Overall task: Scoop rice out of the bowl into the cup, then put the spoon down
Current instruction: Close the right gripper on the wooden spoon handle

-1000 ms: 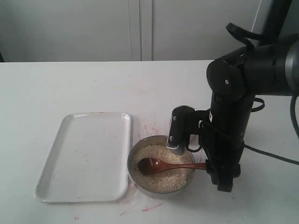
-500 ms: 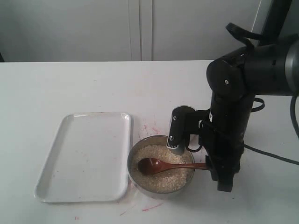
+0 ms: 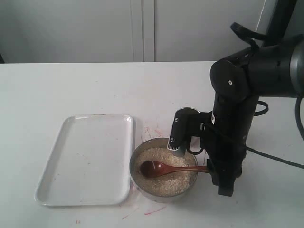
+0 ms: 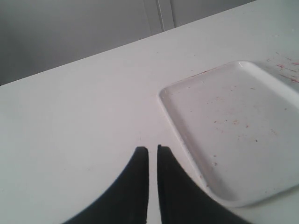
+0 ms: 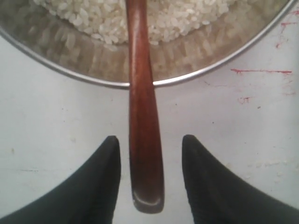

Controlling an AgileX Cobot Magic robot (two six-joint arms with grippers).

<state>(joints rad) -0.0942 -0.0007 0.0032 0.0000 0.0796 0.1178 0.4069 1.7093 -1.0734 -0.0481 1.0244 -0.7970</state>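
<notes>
The steel bowl [image 3: 135, 167] stands near the table's front, full of pale rice [image 3: 164, 183]. The reddish-brown spoon [image 3: 156, 168] lies with its head on the rice and its handle over the right rim. My right gripper [image 3: 212, 170] is open, one finger on each side of the handle's end without touching it. In the right wrist view the spoon handle [image 5: 144, 121] runs between the open right gripper [image 5: 149, 140] and up into the bowl [image 5: 93, 60] of rice [image 5: 93, 14]. The cup is mostly hidden behind the right arm; only a shiny rim [image 3: 189, 112] shows. My left gripper [image 4: 153, 149] is slightly open and empty.
A white rectangular tray [image 3: 85, 159] lies left of the bowl, seen also as the tray [image 4: 243, 130] beside the left gripper. Red marks [image 3: 153, 210] stain the white table in front of the bowl. The bulky black right arm [image 3: 237, 95] stands right of the bowl.
The right arm has shifted very slightly left toward the bowl. The spoon, bowl and tray have not moved.
</notes>
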